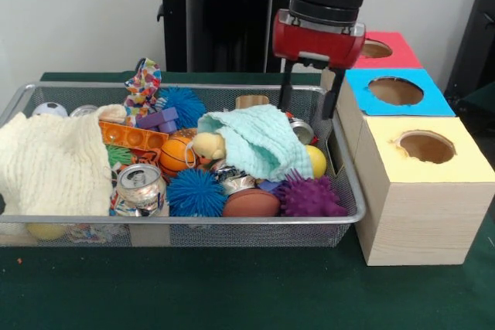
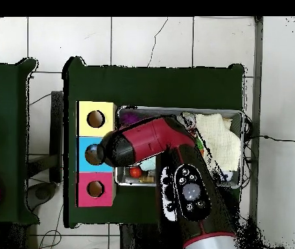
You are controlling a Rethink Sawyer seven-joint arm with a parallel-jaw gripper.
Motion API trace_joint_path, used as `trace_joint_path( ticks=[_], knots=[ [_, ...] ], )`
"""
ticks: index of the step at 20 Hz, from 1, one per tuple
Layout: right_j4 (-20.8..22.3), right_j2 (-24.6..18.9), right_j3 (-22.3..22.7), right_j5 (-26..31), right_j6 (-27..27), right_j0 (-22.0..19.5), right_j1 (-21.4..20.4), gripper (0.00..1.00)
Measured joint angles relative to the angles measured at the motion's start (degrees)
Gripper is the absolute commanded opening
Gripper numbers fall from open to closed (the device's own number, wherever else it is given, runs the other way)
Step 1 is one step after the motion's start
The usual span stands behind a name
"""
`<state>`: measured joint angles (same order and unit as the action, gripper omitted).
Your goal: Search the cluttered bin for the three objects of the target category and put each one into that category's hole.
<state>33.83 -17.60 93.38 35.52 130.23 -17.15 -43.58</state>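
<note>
Nearest me lay the green cloth of the desk (image 1: 232, 291), and on it the wire bin (image 1: 348, 191), heaped with clutter: a cream knitted cloth (image 1: 54, 164), a crushed soda can (image 1: 141, 183), a blue spiky ball (image 1: 195, 192), a purple spiky ball (image 1: 309, 197), a brown ball (image 1: 251, 203), a small orange basketball (image 1: 176, 155) and a mint cloth (image 1: 259, 141) draped over more. Beside the bin stood the yellow box (image 1: 421, 183), the blue box (image 1: 396, 92) and the red box (image 1: 383, 49), each with a round hole on top. The pincer (image 1: 308, 92) hung over the bin's far corner next to the boxes, its two fingers spread apart and holding nothing. It looked to me like the searching step; which category was wanted I could not tell, so the next move seemed to call for a descent onto a chosen item, perhaps after shifting the mint cloth.
</note>
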Motion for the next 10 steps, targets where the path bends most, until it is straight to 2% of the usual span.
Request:
trace_joint_path(
  ticks=[4, 10],
  knots=[
    [2.1, -0.1, 0.2, -0.4, -0.4, -2.3, 0.3, 1.0],
    [7.4, 0.0, 0.8, -4.5, -0.4, -6.1, 1.8, 1.0]
  ],
)
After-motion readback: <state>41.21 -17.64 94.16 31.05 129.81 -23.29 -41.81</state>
